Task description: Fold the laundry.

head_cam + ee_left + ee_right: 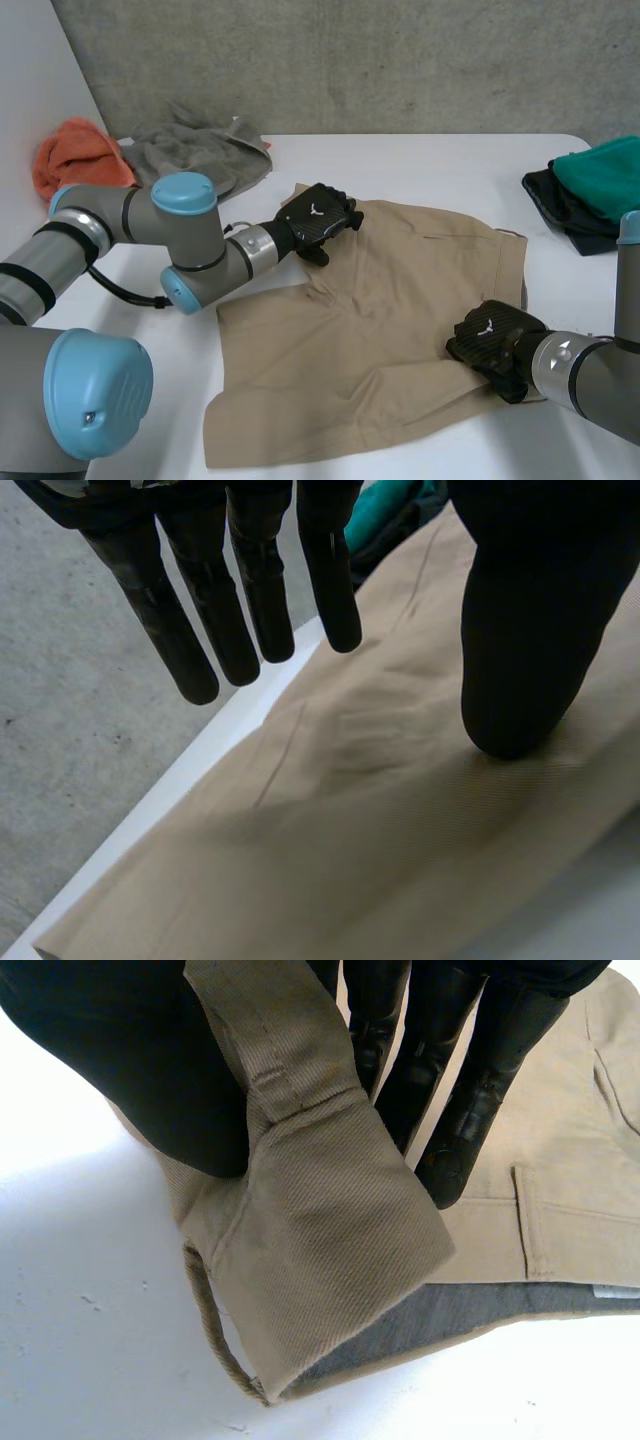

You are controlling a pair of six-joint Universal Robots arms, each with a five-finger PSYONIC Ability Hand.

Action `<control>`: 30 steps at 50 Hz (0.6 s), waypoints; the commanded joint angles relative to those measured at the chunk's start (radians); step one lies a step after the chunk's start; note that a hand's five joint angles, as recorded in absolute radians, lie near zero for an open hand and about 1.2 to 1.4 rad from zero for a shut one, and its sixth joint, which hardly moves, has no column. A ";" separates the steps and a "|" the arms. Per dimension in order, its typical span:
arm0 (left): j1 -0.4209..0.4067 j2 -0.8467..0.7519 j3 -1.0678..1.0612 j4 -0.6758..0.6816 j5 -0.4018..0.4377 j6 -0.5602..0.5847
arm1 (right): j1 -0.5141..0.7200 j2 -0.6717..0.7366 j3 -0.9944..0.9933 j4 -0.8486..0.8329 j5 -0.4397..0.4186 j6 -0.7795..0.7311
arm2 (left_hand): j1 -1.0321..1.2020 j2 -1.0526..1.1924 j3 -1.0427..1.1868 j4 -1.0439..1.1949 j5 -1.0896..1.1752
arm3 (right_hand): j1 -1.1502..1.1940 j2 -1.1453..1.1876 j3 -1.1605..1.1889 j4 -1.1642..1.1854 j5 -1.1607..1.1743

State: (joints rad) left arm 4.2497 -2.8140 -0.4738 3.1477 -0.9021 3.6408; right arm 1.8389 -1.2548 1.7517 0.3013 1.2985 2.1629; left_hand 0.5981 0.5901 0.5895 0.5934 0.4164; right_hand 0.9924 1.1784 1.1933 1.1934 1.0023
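a pair of tan shorts (370,330) is lying spread flat in the middle of the white table (430,160), with its front side facing up.

the left hand (318,222) is moving over the far left corner of the shorts. its fingers (250,600) are stretching out straight and slightly spread above the cloth, and its thumb (520,630) is pressing its tip down onto the fabric. nothing is being pinched there, so the hand is spread wide.

the right hand (492,340) is sitting at the near right edge of the shorts. in the right wrist view it is clamping a raised fold of the tan cloth between its thumb and straight fingers (480,1080). the fold is standing up off the table, showing a grey lining (440,1315) under the lifted edge. a thin tan cord (205,1310) is looping down from the fold onto the table.

an orange cloth (72,155) and a grey cloth (200,152) are lying bunched together at the far left corner of the table. a teal cloth (605,175) is sitting on a black cloth (560,205) at the right edge, well apart from the shorts.
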 commanded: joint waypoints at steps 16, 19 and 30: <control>0.015 0.018 -0.072 -0.098 -0.037 0.186 | -0.009 0.002 0.000 -0.014 -0.011 0.000 | 0.100 0.108 0.108 0.104 0.107 | 0.404 0.218 0.203 0.203 0.219; 0.016 0.027 -0.088 -0.101 -0.040 0.226 | -0.009 0.002 0.002 -0.016 -0.011 0.000 | 0.117 0.125 0.126 0.122 0.124 | 0.404 0.218 0.203 0.203 0.219; 0.021 0.080 -0.158 -0.098 -0.165 0.337 | -0.009 0.002 0.003 -0.016 -0.011 -0.002 | 0.798 0.806 0.807 0.803 0.805 | 0.404 0.218 0.203 0.203 0.219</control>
State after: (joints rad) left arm 4.2716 -2.7740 -0.5904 3.0415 -0.9760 3.9076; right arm 1.8298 -1.2534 1.7546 0.2853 1.2871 2.1625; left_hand 1.1110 1.0906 1.0860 1.0928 0.8963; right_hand 0.9924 1.1784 1.1933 1.1934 1.0023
